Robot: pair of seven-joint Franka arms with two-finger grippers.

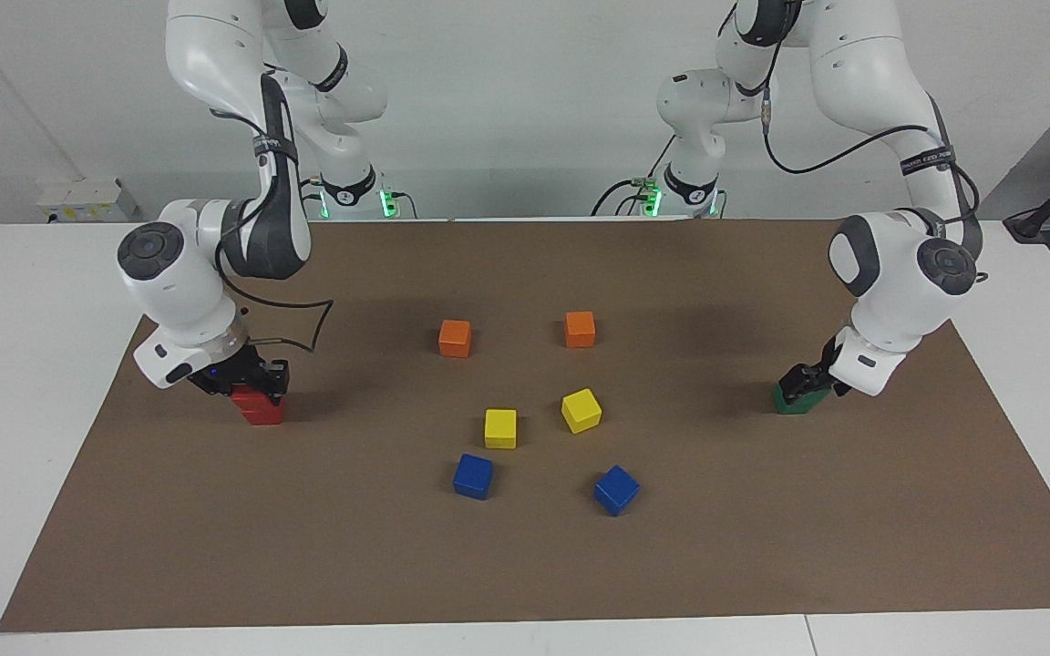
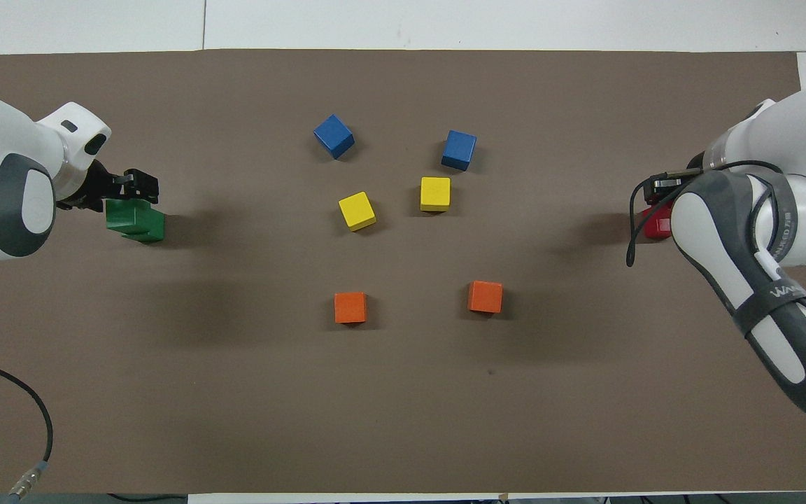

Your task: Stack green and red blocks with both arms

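Two red blocks (image 1: 261,408) sit one on the other, slightly offset, toward the right arm's end of the brown mat. My right gripper (image 1: 250,381) is down on the upper red block. In the overhead view the right arm hides most of the red blocks (image 2: 656,224). Two green blocks (image 2: 138,221) sit one on the other, offset, toward the left arm's end. My left gripper (image 2: 133,190) is down at the upper green block. In the facing view the left gripper (image 1: 803,383) covers the top of the green blocks (image 1: 797,403).
In the middle of the brown mat (image 1: 525,565) lie two orange cubes (image 1: 455,338) (image 1: 580,329) nearest the robots, then two yellow cubes (image 1: 500,428) (image 1: 581,410), then two blue cubes (image 1: 473,476) (image 1: 616,489) farthest.
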